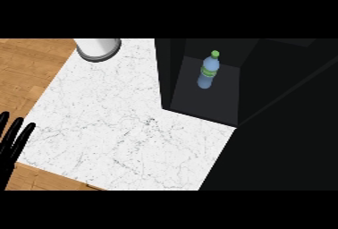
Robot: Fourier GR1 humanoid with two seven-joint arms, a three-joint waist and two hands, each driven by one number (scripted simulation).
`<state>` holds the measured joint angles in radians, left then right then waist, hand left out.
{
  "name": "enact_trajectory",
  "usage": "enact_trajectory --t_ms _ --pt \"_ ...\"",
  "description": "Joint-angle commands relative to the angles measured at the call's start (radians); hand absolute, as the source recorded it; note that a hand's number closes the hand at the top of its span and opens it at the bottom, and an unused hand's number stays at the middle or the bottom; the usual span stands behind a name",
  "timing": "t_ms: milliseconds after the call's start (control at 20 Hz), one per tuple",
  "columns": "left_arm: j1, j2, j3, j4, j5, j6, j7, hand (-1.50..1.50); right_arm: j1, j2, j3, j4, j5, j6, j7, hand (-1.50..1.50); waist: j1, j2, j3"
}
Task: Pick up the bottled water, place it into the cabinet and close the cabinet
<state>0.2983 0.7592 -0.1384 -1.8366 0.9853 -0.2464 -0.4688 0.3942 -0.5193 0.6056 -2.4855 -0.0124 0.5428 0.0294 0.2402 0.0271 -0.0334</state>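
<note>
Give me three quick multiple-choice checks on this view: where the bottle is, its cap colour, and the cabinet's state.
1. Where is the bottle?
A. on the counter
B. inside the cabinet
C. in a hand

2. What colour is its cap?
A. green
B. red
C. white

3. How is the cabinet?
A. shut
B. open
C. hidden

Answers:
1 B, it stands on the cabinet's floor between its dark walls.
2 A, the cap on top is green.
3 B, its inside is in plain view.

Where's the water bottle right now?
In the head view the bottled water stands upright inside the open black cabinet at upper right, past the marble counter's right edge.
</note>
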Motion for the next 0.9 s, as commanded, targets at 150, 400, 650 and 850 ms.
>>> enact_trajectory --t_ms 150,400,650,850 --pt "-0.007 0.012 0.021 0.012 0.014 -0.017 0.002 -1.5 -0.095 0.048 0.09 -0.007 0.011 -0.005 0.101 1.5 -0.006 0.004 0.002" --pt "-0.008 0.014 0.028 0.016 0.03 -0.022 0.007 -1.5 -0.096 0.075 0.082 0.015 -0.027 -0.02 0.105 1.5 -0.006 0.019 0.003" --pt "-0.019 0.022 0.033 0.006 0.03 -0.044 0.004 -1.5 -0.07 0.087 0.117 0.046 -0.092 0.0 0.101 1.5 0.022 0.038 0.005" --pt "-0.033 0.026 0.037 0.014 0.03 -0.048 0.006 -1.5 -0.073 0.097 0.123 0.068 -0.144 0.013 0.097 1.5 0.042 0.053 0.007"
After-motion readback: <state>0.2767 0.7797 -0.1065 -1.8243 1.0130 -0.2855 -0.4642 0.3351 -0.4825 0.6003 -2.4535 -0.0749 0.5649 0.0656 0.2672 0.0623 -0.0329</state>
